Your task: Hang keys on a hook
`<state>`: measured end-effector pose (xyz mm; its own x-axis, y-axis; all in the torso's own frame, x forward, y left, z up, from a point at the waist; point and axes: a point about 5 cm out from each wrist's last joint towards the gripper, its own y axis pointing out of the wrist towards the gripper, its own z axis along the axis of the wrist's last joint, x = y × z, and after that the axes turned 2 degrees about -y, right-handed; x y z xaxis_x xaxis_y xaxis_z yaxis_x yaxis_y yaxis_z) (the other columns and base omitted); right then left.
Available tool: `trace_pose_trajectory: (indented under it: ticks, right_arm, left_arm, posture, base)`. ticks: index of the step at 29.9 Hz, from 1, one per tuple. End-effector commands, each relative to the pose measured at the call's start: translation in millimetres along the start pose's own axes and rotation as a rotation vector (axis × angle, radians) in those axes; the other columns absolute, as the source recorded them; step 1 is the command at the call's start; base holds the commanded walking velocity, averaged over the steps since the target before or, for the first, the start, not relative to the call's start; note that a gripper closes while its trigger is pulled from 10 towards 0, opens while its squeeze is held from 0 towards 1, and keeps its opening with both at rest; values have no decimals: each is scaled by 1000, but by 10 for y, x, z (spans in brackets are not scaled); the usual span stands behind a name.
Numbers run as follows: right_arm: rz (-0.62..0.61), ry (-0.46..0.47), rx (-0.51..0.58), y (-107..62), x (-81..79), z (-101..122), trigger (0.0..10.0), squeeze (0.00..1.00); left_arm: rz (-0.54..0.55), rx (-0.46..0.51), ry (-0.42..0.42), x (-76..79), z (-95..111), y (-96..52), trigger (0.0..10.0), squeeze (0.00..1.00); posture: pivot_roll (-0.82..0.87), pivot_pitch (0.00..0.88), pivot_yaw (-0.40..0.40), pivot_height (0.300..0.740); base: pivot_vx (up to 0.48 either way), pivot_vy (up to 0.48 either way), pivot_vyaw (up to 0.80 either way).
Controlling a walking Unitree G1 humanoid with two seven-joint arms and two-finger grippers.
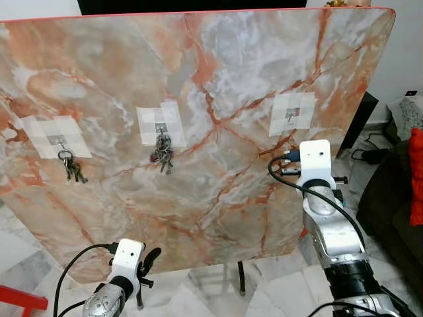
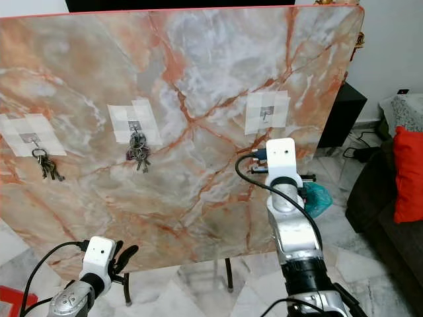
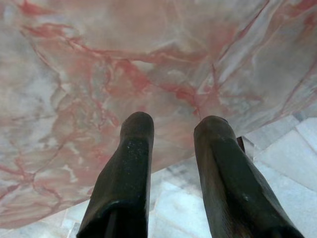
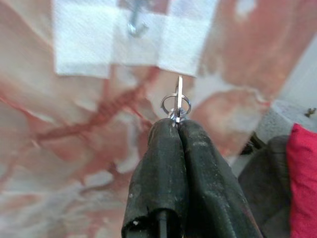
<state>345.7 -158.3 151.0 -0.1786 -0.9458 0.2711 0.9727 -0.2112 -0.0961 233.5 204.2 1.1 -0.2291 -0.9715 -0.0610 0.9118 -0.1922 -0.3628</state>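
We see two silver metal arms, each ending in a white boxy wrist housing. On the right arm [image 1: 334, 231] a black cable loops from the housing down along ribbed silver segments to a black collar, with small black screws jutting at the wrist. The left arm [image 1: 109, 300] has a rounded silver joint and its own black cable. Both the left hand [image 3: 173, 129] and right hand [image 4: 177, 124] have long, matte black, slightly scuffed fingers.
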Motion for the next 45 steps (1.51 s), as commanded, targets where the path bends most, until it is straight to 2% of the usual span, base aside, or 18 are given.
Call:
trace_pose_trajectory:
  ticks: [1, 6, 14, 32, 45]
  right_arm:
    - [10, 10, 20, -4, -43, 75, 10000, 0]
    - [57, -14, 48, -45, -203, 150, 10000, 0]
    - [53, 4, 61, -83, -277, 205, 10000, 0]
    - [-30, 21, 75, -78, -217, 259, 10000, 0]
    - [-106, 10, 85, 51, 17, 295, 10000, 0]
  left_arm:
    - [-5, 3, 15, -27, 41, 9, 10000, 0]
    - [-6, 6, 22, -48, 59, 15, 10000, 0]
    - [-10, 8, 26, -50, 75, 21, 10000, 0]
    - [-8, 5, 25, -49, 66, 15, 10000, 0]
    - [-16, 5, 25, -36, 69, 23, 10000, 0]
  posture:
    - [34, 0, -13, 740]
    - [36, 0, -10, 740]
    - [36, 0, -9, 740]
    - [39, 0, -12, 740]
    - [34, 0, -8, 740]
  base:
    - [0, 0, 0]
    - [0, 0, 0]
    - [0, 0, 0]
    - [0, 0, 0]
    - [0, 0, 0]
